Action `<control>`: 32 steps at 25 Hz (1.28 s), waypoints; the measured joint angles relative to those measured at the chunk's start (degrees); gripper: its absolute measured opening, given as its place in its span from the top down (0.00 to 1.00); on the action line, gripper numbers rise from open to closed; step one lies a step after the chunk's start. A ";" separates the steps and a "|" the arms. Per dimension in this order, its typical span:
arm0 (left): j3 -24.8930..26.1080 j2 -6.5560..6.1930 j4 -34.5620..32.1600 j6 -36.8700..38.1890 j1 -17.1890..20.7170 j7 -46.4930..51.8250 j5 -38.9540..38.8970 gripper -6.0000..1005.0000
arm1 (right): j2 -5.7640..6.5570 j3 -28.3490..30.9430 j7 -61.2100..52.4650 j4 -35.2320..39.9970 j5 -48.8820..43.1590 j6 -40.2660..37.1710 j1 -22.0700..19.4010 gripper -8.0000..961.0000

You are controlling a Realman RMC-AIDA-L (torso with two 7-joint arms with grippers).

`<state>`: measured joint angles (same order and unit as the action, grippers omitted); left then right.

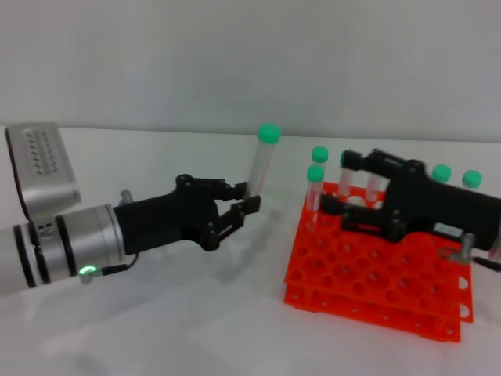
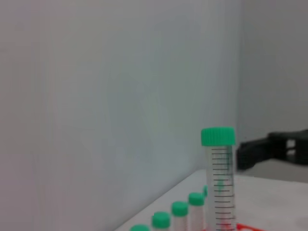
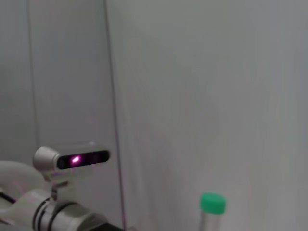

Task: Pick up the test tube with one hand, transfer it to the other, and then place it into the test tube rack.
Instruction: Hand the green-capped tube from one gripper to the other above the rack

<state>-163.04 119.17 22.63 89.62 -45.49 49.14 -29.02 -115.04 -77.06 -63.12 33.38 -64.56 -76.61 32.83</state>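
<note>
left end effector [image 1: 244, 205] gripped tube [image 1: 259, 172] low, upright, left of rack [image 1: 376, 274] | right end effector [image 1: 344, 205] over rack, grip state unclear | tube light, stiff, slick; take mid-barrel under cap

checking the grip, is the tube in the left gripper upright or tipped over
Nearly upright. The tube leans slightly, green cap topmost, its lower end pinched by the left gripper, clear of the table and left of the orange rack.
</note>
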 joint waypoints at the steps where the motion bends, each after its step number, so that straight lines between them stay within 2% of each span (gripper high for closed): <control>1: 0.00 0.00 -0.68 0.07 0.02 -0.66 0.00 0.79 | -0.06 -0.21 -0.01 -0.01 -0.05 0.08 0.13 0.14; 8: 0.00 0.01 -5.08 0.06 -0.50 -4.28 0.95 0.78 | -0.89 -3.41 -0.08 -0.32 1.08 0.97 1.36 0.14; 20: 0.09 0.01 -9.35 -2.37 -0.66 -5.81 3.61 0.78 | -0.86 -5.01 0.53 -0.50 3.97 0.69 0.79 0.14; 29: 0.09 0.06 -9.70 -2.68 -0.77 -5.86 3.82 0.77 | -0.97 -5.39 1.53 -0.65 4.08 0.94 0.62 0.16; 32: 0.09 0.09 -10.16 -2.88 -0.84 -5.88 3.97 0.77 | -0.97 -5.37 1.67 -0.64 4.11 0.96 0.62 0.44</control>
<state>-162.95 119.26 12.47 86.74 -46.33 43.26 -25.05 -116.01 -82.44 -61.45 32.74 -60.45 -75.65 33.45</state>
